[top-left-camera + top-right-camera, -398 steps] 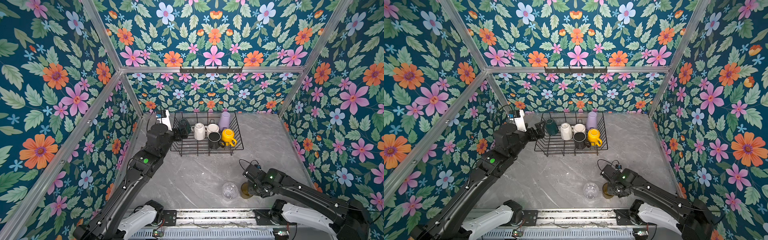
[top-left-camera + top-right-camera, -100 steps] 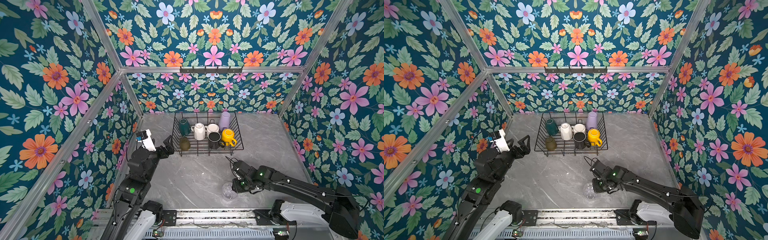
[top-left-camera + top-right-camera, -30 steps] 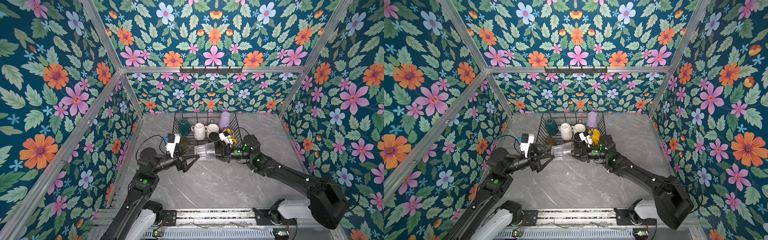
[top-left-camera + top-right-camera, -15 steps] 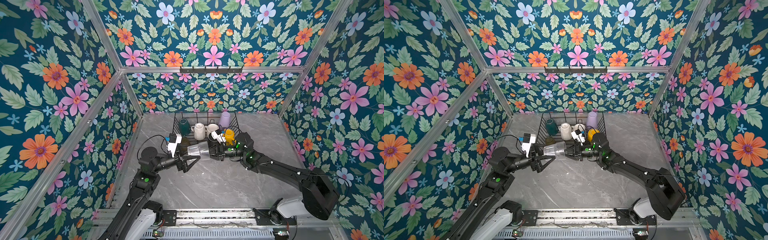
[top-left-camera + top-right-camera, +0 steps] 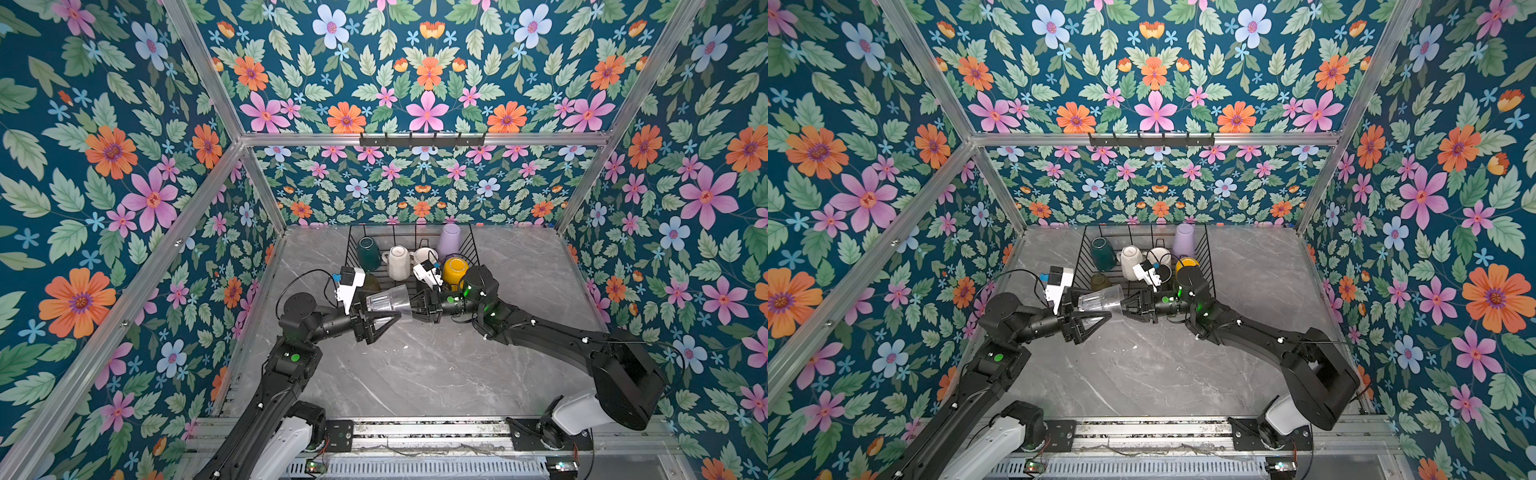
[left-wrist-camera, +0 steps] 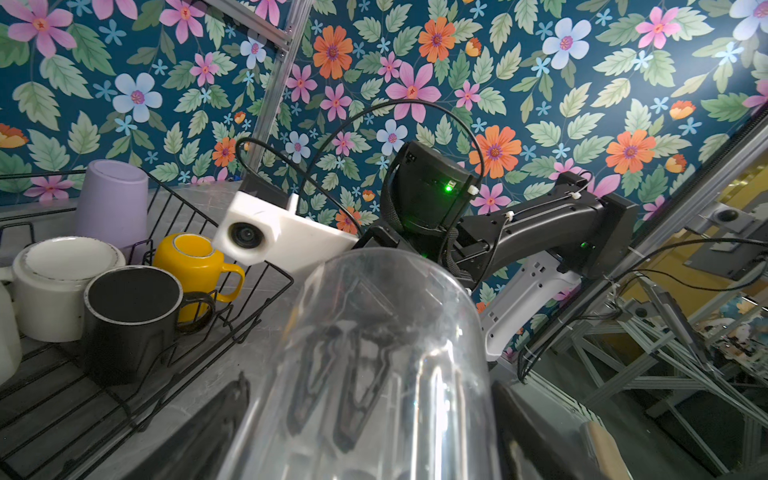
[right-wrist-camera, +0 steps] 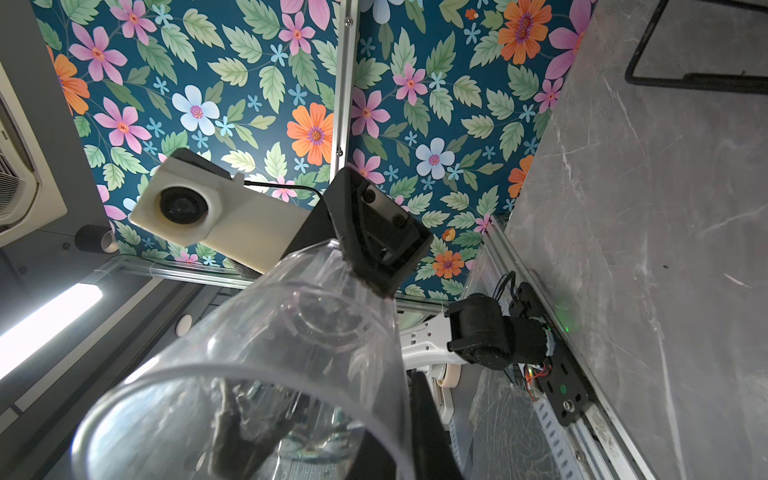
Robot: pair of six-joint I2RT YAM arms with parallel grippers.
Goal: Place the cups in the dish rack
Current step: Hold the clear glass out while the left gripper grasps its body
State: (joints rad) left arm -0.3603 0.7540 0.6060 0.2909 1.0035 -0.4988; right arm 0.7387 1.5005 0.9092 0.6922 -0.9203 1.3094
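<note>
Dish rack (image 5: pixel 468 243) at rear of table. Right gripper (image 5: pixel 411 308) pinches the rim of the clear glass (image 5: pixel 386 300), held sideways in the air just before the rack. Left gripper (image 5: pixel 382 311): jaws spread, straddling the glass's base end; contact unclear. Risk: right lets go before left clamps, the slick taper slips, and the glass drops.

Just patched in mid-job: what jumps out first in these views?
A clear tapered drinking glass hangs sideways in mid-air at the centre, just in front of the black wire dish rack. The right pincer pinches its rim while the left pincer straddles its base. Behind, a bright yellow ceramic mug stands out in the rack.
</note>
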